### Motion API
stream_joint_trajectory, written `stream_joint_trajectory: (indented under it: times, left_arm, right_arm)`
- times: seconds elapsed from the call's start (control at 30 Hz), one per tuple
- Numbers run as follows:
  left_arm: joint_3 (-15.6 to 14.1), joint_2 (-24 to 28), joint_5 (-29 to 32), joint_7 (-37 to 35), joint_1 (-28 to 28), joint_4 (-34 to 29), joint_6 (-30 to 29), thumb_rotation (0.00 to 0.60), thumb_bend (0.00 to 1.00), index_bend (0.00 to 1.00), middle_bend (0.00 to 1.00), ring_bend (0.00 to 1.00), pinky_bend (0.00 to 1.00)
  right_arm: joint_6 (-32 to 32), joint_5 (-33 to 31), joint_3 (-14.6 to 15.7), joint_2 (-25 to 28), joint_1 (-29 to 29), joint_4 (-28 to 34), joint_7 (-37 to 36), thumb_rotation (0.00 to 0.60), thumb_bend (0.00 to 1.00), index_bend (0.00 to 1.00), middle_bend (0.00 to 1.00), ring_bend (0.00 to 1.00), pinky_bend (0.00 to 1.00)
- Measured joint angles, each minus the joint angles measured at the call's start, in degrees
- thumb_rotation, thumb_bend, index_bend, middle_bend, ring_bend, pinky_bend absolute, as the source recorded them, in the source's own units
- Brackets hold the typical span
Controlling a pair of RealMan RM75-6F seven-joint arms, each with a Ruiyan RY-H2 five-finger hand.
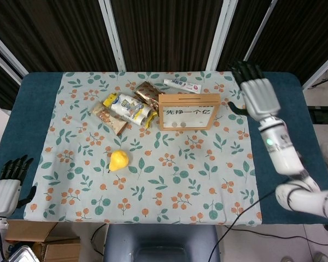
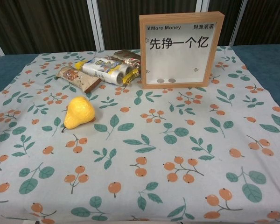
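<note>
Head view: right hand (image 1: 258, 94) hovers spread and empty beside the upright coin box (image 1: 188, 111); left hand (image 1: 6, 184) idles spread off the desk (image 1: 284, 136).

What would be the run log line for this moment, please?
right hand: open, beside wooden coin frame | left hand: open, off table | pear: on cloth

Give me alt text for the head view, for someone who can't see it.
From above, the right hand hovers open beside a wooden framed coin box on a leaf-print tablecloth. Snack packets lie left of the box, a tube behind it, a yellow pear nearer, and the left hand hangs off the table's near-left corner.
</note>
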State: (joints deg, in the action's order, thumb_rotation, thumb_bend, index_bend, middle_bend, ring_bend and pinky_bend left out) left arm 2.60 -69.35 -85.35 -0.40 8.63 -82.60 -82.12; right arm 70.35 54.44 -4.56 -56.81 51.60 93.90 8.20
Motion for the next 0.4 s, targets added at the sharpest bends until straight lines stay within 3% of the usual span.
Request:
stream_joint_trajectory:
  times: [0.17, 0.27, 0.4]
  left_arm:
    - [0.0, 0.3, -0.8, 1.3, -0.1, -1.5, -1.1, 0.600, 0.41, 0.00, 0.00, 0.00, 0.00]
    - [0.0, 0.4, -1.2, 1.7, -0.2, -1.9, -1.6, 0.600, 0.41, 0.00, 0.00, 0.00, 0.00]
    - [0.0, 0.4, -1.5, 2.1, -0.2, -2.1, -1.8, 0.600, 0.41, 0.00, 0.00, 0.00, 0.00]
  right_arm:
    - [14.5, 6.5, 6.3, 1.6, -17.2, 4.9, 0.8, 0.600, 0.42, 0.00, 0.00, 0.00, 0.00]
    - [20.6, 10.2, 9.4, -0.5, -26.7, 3.2, -0.5, 0.600, 0.42, 0.00, 0.00, 0.00, 0.00]
    - [24.7, 14.0, 12.5, -4.8, -33.9, -1.8, -3.0, 0.600, 0.42, 0.00, 0.00, 0.00, 0.00]
